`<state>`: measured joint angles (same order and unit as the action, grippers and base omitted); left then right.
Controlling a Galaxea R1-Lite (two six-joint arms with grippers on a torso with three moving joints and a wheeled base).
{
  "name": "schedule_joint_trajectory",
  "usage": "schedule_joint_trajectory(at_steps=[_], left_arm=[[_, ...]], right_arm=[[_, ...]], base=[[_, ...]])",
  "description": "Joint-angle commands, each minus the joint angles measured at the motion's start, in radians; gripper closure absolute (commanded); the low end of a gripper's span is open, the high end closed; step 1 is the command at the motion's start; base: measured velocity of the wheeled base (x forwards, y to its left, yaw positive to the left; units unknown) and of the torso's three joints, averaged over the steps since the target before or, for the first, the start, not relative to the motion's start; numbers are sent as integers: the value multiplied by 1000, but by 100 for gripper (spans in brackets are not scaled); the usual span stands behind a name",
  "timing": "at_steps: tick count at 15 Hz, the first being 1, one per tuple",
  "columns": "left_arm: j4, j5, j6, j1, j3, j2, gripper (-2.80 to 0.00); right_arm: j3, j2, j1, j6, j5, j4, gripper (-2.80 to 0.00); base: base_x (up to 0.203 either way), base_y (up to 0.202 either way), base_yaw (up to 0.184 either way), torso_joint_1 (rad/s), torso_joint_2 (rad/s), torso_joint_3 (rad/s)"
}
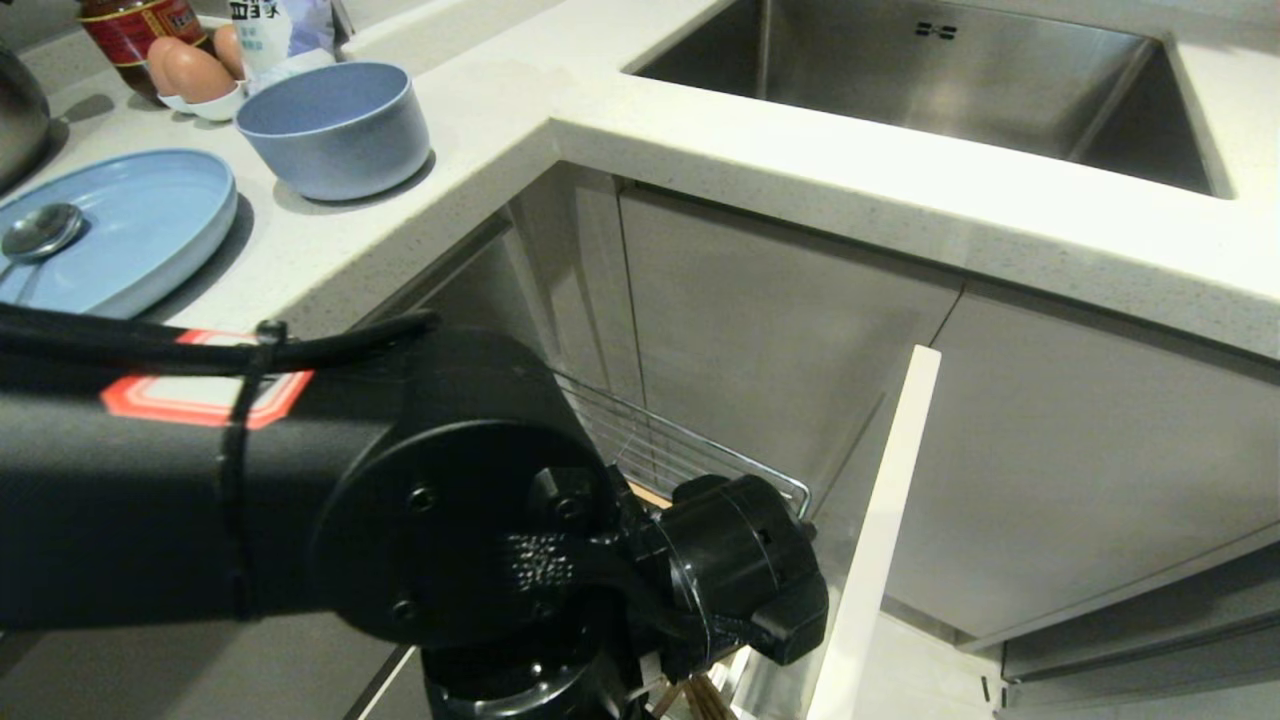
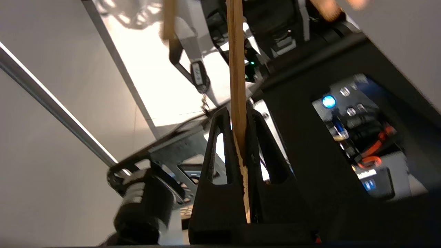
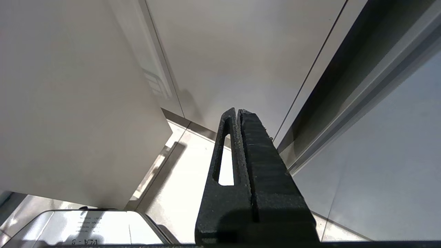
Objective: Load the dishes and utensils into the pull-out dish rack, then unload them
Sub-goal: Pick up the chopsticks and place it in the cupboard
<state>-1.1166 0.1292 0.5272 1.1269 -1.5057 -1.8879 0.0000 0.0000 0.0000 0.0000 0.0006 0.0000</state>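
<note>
Pinched between the left gripper's (image 2: 238, 119) black fingers (image 2: 215, 151) is a wooden chopstick (image 2: 237, 69), standing lengthwise out past the fingertips; a second blurred wooden piece (image 2: 168, 19) shows near it, too unclear to name. From up top, the left arm (image 1: 300, 500) reaches down in front of the cabinets, its wrist low over the pulled-out dish rack (image 1: 690, 455), whose chrome wire side and white front panel (image 1: 880, 530) stand clear of the cupboard. Brown stick ends (image 1: 705, 700) peek out just under the wrist. On the counter (image 1: 560, 110) to the left sit the blue plate (image 1: 150, 225) with the spoon (image 1: 40, 232) resting on it, and the blue bowl (image 1: 335, 125) just behind. Eggs (image 1: 190, 70) lie beyond the bowl, and the steel sink (image 1: 960, 80) is off to the right. Down low, the right gripper (image 3: 239, 115) hangs with its fingers pressed together, holding nothing.
</note>
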Motion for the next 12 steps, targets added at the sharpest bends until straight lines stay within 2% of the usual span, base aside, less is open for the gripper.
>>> schedule_joint_trajectory(at_steps=[1,8,12], left_arm=[[-6,1,-11,-27,-12,-40,0],[-6,-6,-102,-86,-129,-156,0],[-7,-38,-116,-102,-157,-213,0]], right_arm=[[0,0,0,0,0,0,0],[0,0,0,0,1,0,0],[0,0,0,0,1,0,0]], base=[[0,0,0,0,0,0],[0,0,0,0,0,0],[0,0,0,0,0,0]])
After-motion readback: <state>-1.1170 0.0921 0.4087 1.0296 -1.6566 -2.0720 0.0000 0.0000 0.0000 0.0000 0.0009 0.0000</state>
